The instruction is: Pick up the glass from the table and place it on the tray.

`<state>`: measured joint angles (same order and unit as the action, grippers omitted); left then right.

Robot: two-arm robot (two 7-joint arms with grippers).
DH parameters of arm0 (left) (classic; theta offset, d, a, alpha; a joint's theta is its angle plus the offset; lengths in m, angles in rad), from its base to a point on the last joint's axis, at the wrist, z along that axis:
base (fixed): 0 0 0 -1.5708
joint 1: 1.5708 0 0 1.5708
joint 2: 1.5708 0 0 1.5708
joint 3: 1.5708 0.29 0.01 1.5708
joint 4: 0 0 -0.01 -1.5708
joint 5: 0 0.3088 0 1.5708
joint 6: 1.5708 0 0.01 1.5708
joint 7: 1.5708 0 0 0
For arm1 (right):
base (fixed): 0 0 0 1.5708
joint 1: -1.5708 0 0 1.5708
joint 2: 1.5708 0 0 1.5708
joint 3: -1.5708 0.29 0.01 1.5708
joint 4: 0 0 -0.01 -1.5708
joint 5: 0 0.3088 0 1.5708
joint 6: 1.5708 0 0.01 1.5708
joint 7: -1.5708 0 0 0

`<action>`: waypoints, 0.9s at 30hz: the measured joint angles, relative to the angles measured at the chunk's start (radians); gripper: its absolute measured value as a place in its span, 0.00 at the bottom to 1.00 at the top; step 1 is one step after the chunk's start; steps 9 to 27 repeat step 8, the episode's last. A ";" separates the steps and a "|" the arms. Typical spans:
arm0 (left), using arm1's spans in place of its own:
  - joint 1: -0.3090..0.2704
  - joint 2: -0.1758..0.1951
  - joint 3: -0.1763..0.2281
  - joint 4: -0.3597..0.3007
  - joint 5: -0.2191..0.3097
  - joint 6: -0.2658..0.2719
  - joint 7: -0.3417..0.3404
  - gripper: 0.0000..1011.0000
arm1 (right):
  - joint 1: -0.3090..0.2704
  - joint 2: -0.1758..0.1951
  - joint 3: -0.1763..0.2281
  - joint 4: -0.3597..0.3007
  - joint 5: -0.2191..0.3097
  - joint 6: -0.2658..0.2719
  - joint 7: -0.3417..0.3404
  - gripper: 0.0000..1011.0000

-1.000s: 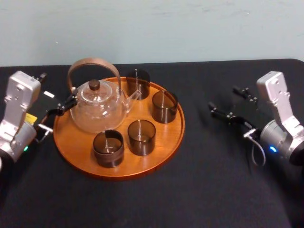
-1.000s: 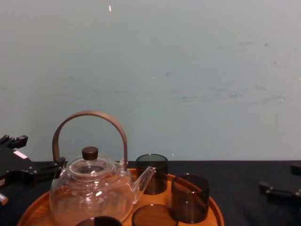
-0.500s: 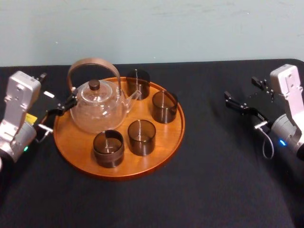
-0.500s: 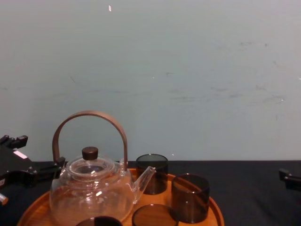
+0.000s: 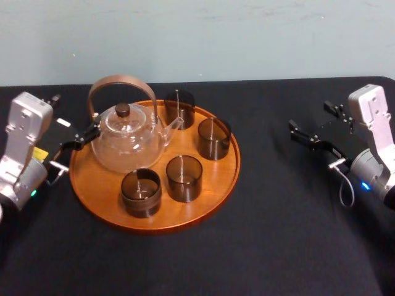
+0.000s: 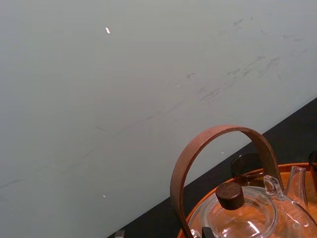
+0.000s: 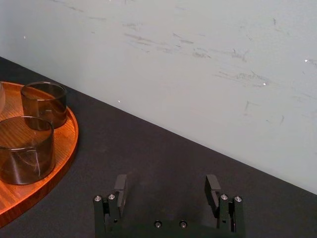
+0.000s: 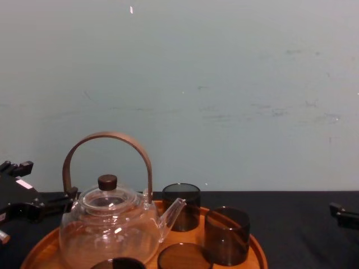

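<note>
While left gripper (image 5: pixel 74 115) and right gripper (image 5: pixel 308 116) hung spread, empty, smoky brown glass tumbler (image 5: pixel 213 139), centre-frame on round orange-brown wooden tray (image 5: pixel 154 223), looked light, slick, fragile; grip mid-wall.

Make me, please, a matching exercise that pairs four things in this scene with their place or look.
Things:
1. teapot
2. tray
3. right gripper
4. left gripper

Descriptions:
A. open, over bare table to the right of the tray
B. orange-brown, holding four dark glasses
C. clear glass with a brown arched handle
D. beside the tray's left rim

Pairs: 1-C, 2-B, 3-A, 4-D
</note>
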<state>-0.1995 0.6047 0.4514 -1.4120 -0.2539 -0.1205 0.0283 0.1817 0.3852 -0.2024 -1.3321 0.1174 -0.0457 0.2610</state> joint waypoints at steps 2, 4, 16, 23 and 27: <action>0.000 0.000 0.000 0.000 0.000 0.000 0.000 1.00 | 0.000 0.000 -0.001 0.000 0.000 0.000 0.001 0.99; 0.000 0.000 0.000 0.000 0.000 0.000 0.000 1.00 | 0.000 0.000 -0.001 0.001 0.001 0.000 0.001 0.99; 0.000 0.000 0.000 0.000 0.000 0.000 0.000 1.00 | 0.001 0.001 -0.001 0.001 0.001 0.001 0.002 0.99; 0.000 0.000 0.000 0.000 0.000 0.000 0.000 1.00 | 0.001 0.001 -0.001 0.001 0.001 0.001 0.002 0.99; 0.000 0.000 0.000 0.000 0.000 0.000 0.000 1.00 | 0.001 0.001 -0.001 0.001 0.001 0.001 0.002 0.99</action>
